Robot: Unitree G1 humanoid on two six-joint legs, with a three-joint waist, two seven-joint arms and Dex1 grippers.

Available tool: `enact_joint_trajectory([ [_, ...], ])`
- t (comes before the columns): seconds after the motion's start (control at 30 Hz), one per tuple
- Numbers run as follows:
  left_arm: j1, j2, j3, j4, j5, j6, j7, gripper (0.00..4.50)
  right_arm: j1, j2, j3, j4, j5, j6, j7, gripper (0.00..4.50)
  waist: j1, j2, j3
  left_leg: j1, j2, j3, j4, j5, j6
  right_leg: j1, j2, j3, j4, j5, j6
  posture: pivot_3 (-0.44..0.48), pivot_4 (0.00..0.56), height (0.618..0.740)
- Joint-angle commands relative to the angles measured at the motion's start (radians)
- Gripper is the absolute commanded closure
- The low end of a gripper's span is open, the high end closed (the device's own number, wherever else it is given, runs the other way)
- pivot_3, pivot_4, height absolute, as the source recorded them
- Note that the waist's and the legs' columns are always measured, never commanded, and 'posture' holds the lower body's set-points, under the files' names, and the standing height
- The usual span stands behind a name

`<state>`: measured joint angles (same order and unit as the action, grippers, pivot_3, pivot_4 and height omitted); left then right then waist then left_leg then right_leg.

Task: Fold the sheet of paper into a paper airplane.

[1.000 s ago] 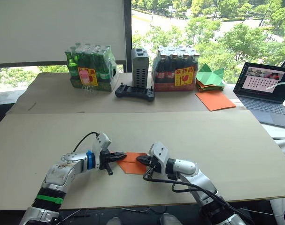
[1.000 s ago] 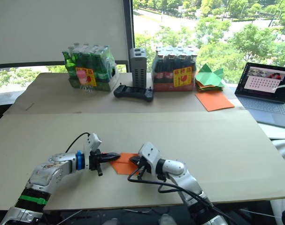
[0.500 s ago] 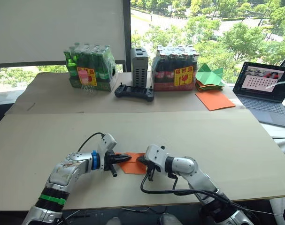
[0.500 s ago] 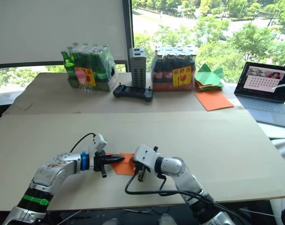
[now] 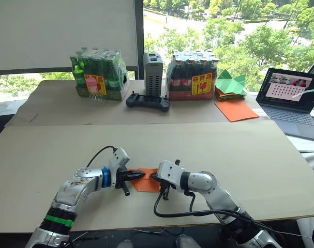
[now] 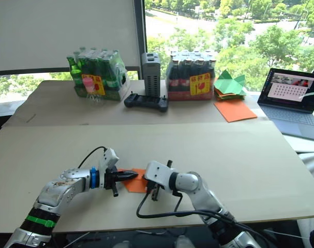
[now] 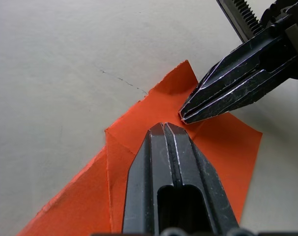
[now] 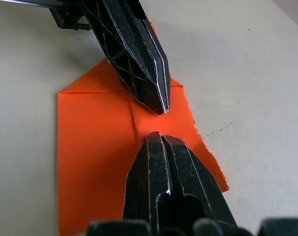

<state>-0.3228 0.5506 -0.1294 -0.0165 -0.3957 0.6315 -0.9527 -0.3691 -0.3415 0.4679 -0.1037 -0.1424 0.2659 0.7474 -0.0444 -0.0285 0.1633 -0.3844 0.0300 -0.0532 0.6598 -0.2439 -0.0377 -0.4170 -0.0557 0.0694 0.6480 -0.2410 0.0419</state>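
The sheet of paper (image 5: 144, 182) is bright orange with crease lines and a folded point, and it lies flat on the near part of the table. My left gripper (image 7: 163, 126) is shut, its tip pressed on the paper near the centre crease. My right gripper (image 8: 156, 134) is also shut and comes in from the opposite side. Its tip rests on the paper a finger's width from the left one. In the head view the left gripper (image 5: 137, 175) and the right gripper (image 5: 153, 177) meet nose to nose over the sheet. Neither holds the paper between its fingers.
Along the far table stand a pack of green bottles (image 5: 100, 75), a grey box (image 5: 153, 66), a black controller (image 5: 147, 101) and a pack of dark bottles (image 5: 194, 76). Green paper shapes (image 5: 230, 83), a larger orange sheet (image 5: 237, 110) and a laptop (image 5: 294, 101) sit at the back right.
My right wrist has turned a little in place, and my left gripper has edged right. Both tips have stayed on the sheet, which has not moved.
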Motion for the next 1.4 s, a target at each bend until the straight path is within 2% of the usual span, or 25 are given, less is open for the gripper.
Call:
enact_joint_trajectory([
  [0.03, 0.037, 0.014, -0.004, -0.021, -0.008, 0.023, -0.011, 4.5, 0.012, -0.008, 0.015, -0.005, 0.0, 0.013, 0.02, 4.44, -0.001, 0.0, 0.0, 0.0, 0.0, 0.0, 0.0, 0.0, 0.0, 0.0, 0.0, 0.0, 0.0, 0.0, 0.0, 0.0, 0.15, 0.74],
  [0.37, 0.128, 0.081, 0.013, -0.033, 0.014, -0.004, -0.022, 4.5, 0.025, -0.054, 0.028, -0.002, -0.022, 0.009, 0.046, 4.44, -0.002, 0.001, -0.001, 0.002, 0.0, 0.0, 0.0, 0.0, 0.0, 0.002, 0.0, 0.0, 0.0, 0.0, 0.0, 0.0, 0.15, 0.74],
  [0.5, 0.108, 0.078, 0.036, 0.016, 0.023, -0.015, -0.005, 4.5, 0.025, -0.072, 0.029, 0.009, -0.034, 0.002, 0.045, 4.44, -0.002, 0.001, -0.001, 0.014, 0.0, 0.001, -0.001, -0.002, 0.004, 0.014, 0.0, 0.0, -0.003, -0.002, 0.0, 0.0, 0.15, 0.74],
  [0.53, 0.099, 0.076, 0.042, 0.032, 0.023, -0.017, -0.001, 4.5, 0.026, -0.074, 0.026, 0.008, -0.031, 0.003, 0.046, 4.44, -0.002, 0.001, -0.001, 0.015, 0.0, 0.001, -0.001, -0.003, 0.005, 0.015, 0.0, 0.0, -0.003, -0.005, 0.004, 0.0, 0.15, 0.74],
  [0.7, 0.064, 0.071, 0.06, 0.081, 0.019, -0.025, 0.007, 4.5, 0.032, -0.078, -0.001, -0.014, -0.002, 0.005, 0.05, 4.44, -0.001, 0.003, -0.002, 0.016, 0.0, 0.001, -0.001, -0.003, 0.005, 0.016, 0.0, 0.0, -0.002, -0.007, 0.006, 0.0, 0.15, 0.74],
  [0.93, 0.038, 0.061, 0.082, 0.105, -0.003, -0.019, 0.017, 4.5, 0.028, -0.043, -0.115, -0.108, 0.15, 0.0, 0.07, 4.44, -0.004, 0.003, -0.001, 0.015, 0.001, 0.0, -0.001, -0.003, 0.005, 0.014, 0.001, 0.0, -0.001, -0.006, 0.006, 0.0, 0.15, 0.74],
  [1.17, 0.045, 0.045, 0.108, 0.067, -0.041, 0.028, 0.034, 4.5, 0.012, 0.031, -0.214, -0.189, 0.316, 0.077, 0.045, 4.44, -0.004, 0.003, -0.001, 0.014, 0.002, 0.0, -0.001, -0.003, 0.005, 0.013, 0.001, 0.0, -0.001, -0.005, 0.003, 0.0, 0.15, 0.74],
  [1.4, 0.05, 0.032, 0.118, 0.01, -0.068, 0.059, 0.049, 4.5, -0.037, 0.104, -0.234, -0.073, 0.326, 0.133, -0.049, 4.44, -0.004, 0.003, -0.001, 0.013, 0.002, 0.0, -0.001, -0.003, 0.005, 0.013, 0.002, 0.0, -0.001, -0.004, 0.002, 0.0, 0.15, 0.74],
])
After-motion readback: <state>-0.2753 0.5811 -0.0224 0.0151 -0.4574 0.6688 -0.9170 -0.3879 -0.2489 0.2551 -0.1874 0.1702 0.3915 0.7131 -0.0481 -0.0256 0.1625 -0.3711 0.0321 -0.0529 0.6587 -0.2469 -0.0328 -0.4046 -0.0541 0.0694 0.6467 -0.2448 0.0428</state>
